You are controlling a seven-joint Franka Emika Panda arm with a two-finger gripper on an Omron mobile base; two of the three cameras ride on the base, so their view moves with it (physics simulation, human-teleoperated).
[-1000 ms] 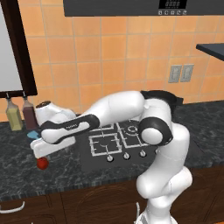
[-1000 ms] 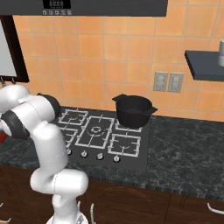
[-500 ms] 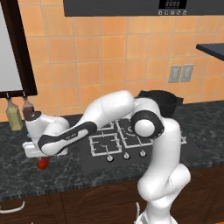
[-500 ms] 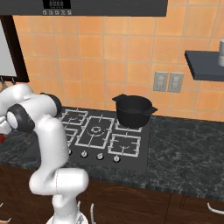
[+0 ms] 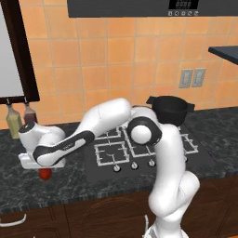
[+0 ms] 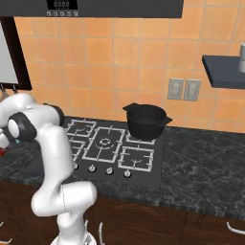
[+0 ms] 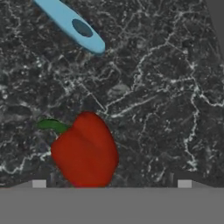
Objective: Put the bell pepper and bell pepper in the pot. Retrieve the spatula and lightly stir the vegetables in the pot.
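Observation:
A glossy red bell pepper (image 7: 85, 153) with a green stem lies on the dark speckled counter, just ahead of my gripper (image 7: 111, 183) and between its wide-set fingertips. The gripper is open and holds nothing. From the left base view my hand (image 5: 33, 159) hovers low over the same bell pepper (image 5: 45, 174), left of the stove. The light-blue spatula (image 7: 72, 25) lies flat on the counter a little beyond the pepper. The black pot (image 5: 169, 109) stands on the stove's back right burner, far from the hand, and the pot (image 6: 145, 121) appears empty.
The black gas stove (image 5: 139, 148) sits to the right of my hand. Two bottles (image 5: 14, 123) stand against the tiled wall behind it. The counter's front edge (image 5: 56, 197) runs close below the pepper. A dark shelf (image 6: 222, 72) hangs on the right wall.
The arm has swung further left and the hand has come down over the bell pepper. The jaws have stayed open. Pot and pepper have not moved.

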